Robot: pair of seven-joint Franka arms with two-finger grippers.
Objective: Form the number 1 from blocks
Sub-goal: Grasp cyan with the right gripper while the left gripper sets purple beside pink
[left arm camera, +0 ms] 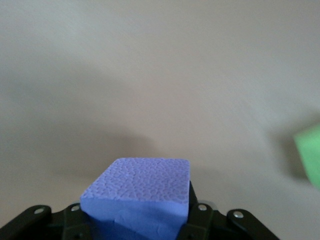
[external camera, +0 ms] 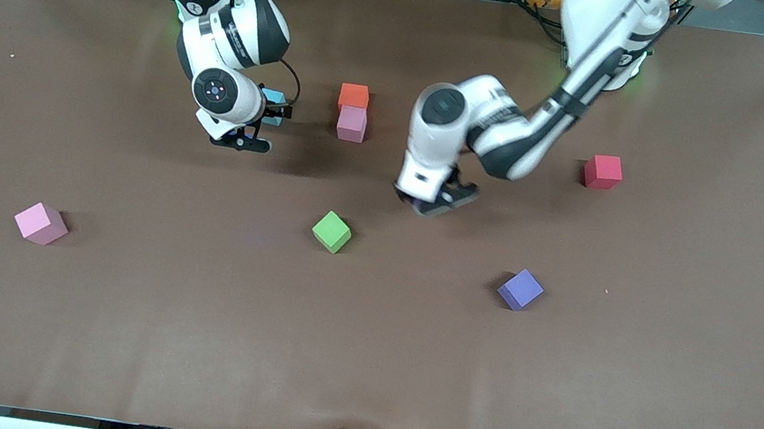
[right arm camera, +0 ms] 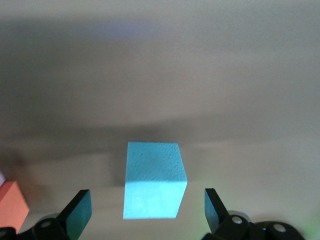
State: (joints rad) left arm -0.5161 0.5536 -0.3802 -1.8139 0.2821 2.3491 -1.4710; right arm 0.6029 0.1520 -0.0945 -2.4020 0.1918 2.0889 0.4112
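My left gripper (external camera: pixel 430 204) is shut on a purple block (left arm camera: pixel 140 192), low over the middle of the table. My right gripper (external camera: pixel 276 113) is open around the light blue block (right arm camera: pixel 154 180), which stands on the table between its fingers (right arm camera: pixel 80 212) without touching them. An orange block (external camera: pixel 354 96) and a pink block (external camera: pixel 352 124) touch in a short line beside it. Loose on the table lie a green block (external camera: pixel 332 231), a second purple block (external camera: pixel 520 290), a second pink block (external camera: pixel 40 223) and a red block (external camera: pixel 602 171).
The brown table (external camera: pixel 363 360) has a wide bare band along its edge nearest the front camera. The green block (left arm camera: pixel 309 152) shows at the edge of the left wrist view, and the orange block (right arm camera: pixel 12 210) at the edge of the right wrist view.
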